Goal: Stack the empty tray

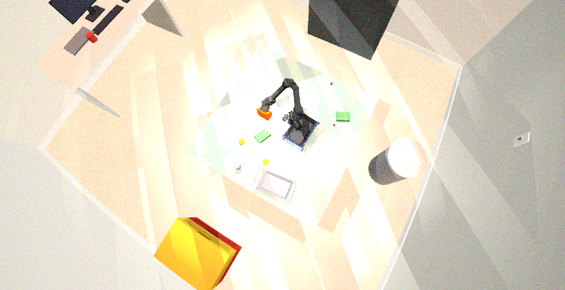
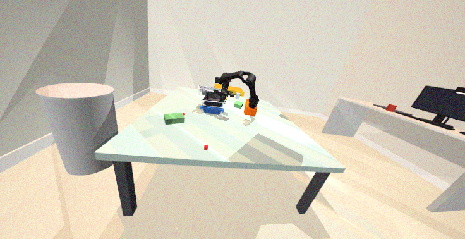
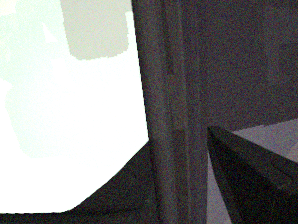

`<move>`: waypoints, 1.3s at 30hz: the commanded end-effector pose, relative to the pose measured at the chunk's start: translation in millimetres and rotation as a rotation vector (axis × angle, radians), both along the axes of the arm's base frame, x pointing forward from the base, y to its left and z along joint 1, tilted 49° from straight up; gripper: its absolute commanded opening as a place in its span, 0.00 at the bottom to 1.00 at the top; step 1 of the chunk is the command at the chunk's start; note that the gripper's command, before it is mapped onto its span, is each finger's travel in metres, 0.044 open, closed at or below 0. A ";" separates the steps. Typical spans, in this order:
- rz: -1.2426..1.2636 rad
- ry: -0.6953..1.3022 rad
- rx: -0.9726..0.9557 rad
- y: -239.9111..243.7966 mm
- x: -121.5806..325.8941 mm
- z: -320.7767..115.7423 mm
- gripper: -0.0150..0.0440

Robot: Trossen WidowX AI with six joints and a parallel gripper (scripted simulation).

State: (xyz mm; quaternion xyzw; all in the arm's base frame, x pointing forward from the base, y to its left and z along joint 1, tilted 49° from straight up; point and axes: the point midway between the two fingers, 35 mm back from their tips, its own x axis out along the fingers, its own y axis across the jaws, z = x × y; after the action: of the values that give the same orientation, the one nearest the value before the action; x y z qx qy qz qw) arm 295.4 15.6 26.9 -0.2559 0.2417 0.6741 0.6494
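The empty black tray point(image 1: 303, 133) point(image 2: 213, 98) point(image 3: 165, 100) is over the blue tray, its open side up. My gripper point(image 1: 295, 121) point(image 2: 225, 92) point(image 3: 178, 137) is shut on one side wall of it; that wall runs between the fingers in the wrist view. The loaded blue tray point(image 1: 292, 143) point(image 2: 213, 109) stands on the table below, showing only at its edges. Thin pale bars show near the black tray's near side in the exterior view, but their exact positions are unclear. The black tray hides the load. Whether it touches the bars I cannot tell.
An orange block point(image 1: 264, 113) point(image 2: 249, 109) is at the arm's base. Green blocks point(image 1: 262, 135) point(image 1: 342, 116) point(image 2: 174, 118) lie on either side of the trays. Yellow pieces point(image 1: 241, 141) point(image 1: 265, 162), small red cubes point(image 1: 331, 84) point(image 2: 205, 147) and a pale tray point(image 1: 259, 187) are also there.
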 end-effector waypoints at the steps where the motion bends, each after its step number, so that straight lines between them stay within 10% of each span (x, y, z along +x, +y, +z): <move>1: 0.028 0.002 0.002 7.4 -2.0 -0.1 0.25; 31: 0.028 0.002 0.002 7.4 -2.0 -0.1 1.00; 39: 0.026 0.007 -0.001 5.1 -1.7 1.2 1.00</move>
State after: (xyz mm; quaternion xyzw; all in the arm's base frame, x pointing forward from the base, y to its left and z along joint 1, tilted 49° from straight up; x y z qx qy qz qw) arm 293.1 22.8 26.7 -0.2564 0.2408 0.6833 0.6398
